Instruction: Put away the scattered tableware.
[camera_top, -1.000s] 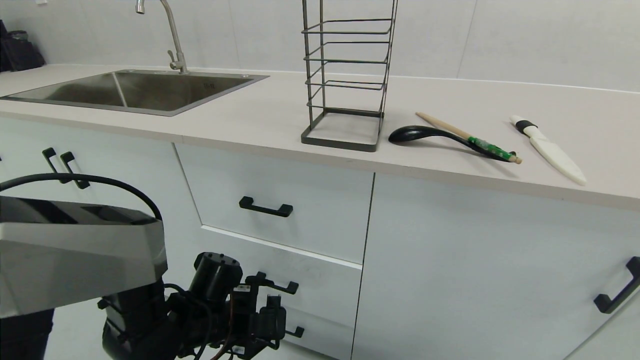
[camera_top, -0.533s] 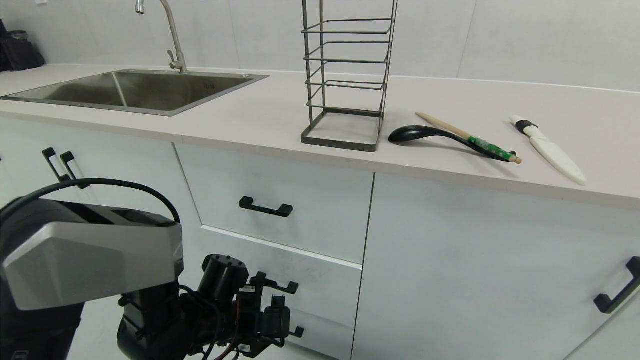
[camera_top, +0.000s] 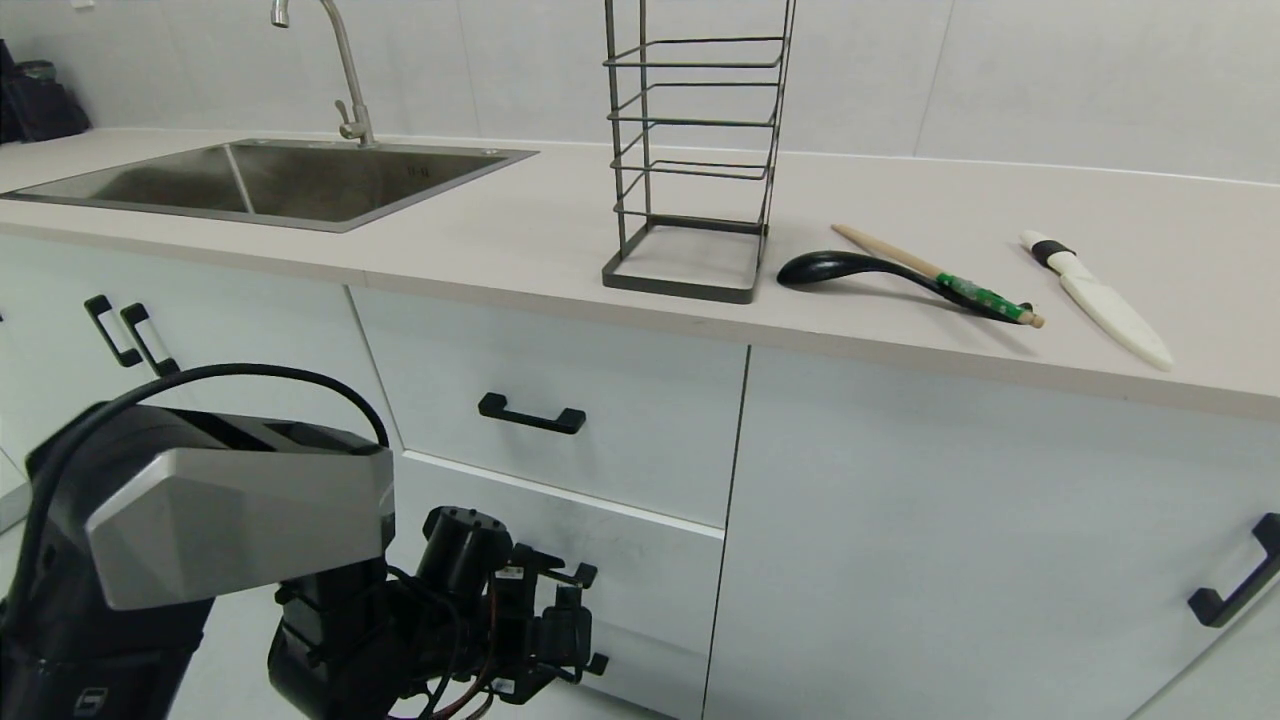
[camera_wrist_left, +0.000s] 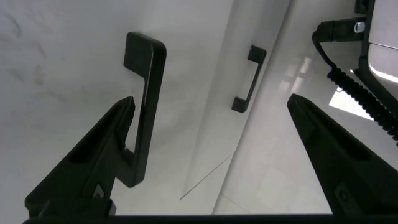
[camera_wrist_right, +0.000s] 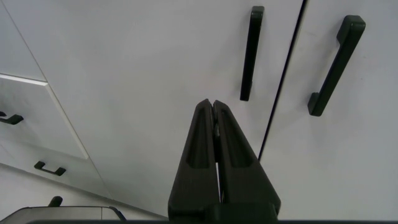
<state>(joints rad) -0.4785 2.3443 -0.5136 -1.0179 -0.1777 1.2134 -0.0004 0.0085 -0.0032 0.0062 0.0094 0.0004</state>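
The black spoon (camera_top: 860, 270), a wooden stick (camera_top: 905, 258) and a white knife (camera_top: 1100, 300) lie on the counter (camera_top: 500, 240), right of the wire rack (camera_top: 690, 150). All look light, stiff and smooth, and are probably best pinched mid-handle, the knife by its banded end, away from the blade. The left gripper (camera_wrist_left: 208, 102) hangs low, fingers spread wide beside a drawer handle (camera_wrist_left: 143, 118); the right gripper (camera_wrist_right: 214, 109), fingers pressed together, faces the cabinet doors (camera_wrist_right: 124, 62).

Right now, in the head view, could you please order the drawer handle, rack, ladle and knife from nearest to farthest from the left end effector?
From the left end effector, low down:
1. Drawer handle, just above it.
2. Rack, up on the counter.
3. Ladle, right of the rack.
4. Knife, farthest right.
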